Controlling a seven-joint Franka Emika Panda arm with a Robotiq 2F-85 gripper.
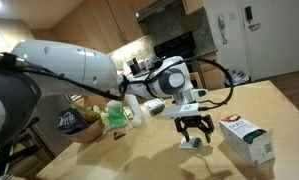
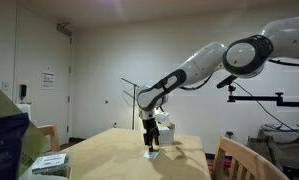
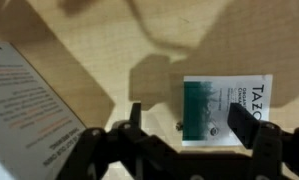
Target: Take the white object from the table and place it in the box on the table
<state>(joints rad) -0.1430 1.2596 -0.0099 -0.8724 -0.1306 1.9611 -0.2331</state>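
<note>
One white packet [image 3: 227, 110] with a green-teal patch lies flat on the wooden table [image 3: 109, 40]. One gripper [image 3: 189, 125] hangs right over it, its two fingers [image 3: 136, 118] spread wide to either side with nothing clamped between them. From the wrist view the packet sits between the fingers, nearer one of them; whether that finger touches it I cannot tell. One box [image 1: 246, 138], white with green print, lies on the table near the packet and apart from it. A single arm [image 2: 194, 65] bends down over the spot in both exterior views. Three bags are farther back on the table: one dark bag [image 1: 74, 122] and one yellow-green bag [image 1: 117, 116] in a wooden bowl, and one green bag beside it. Two wooden chairs stand at the table's edges.
</note>
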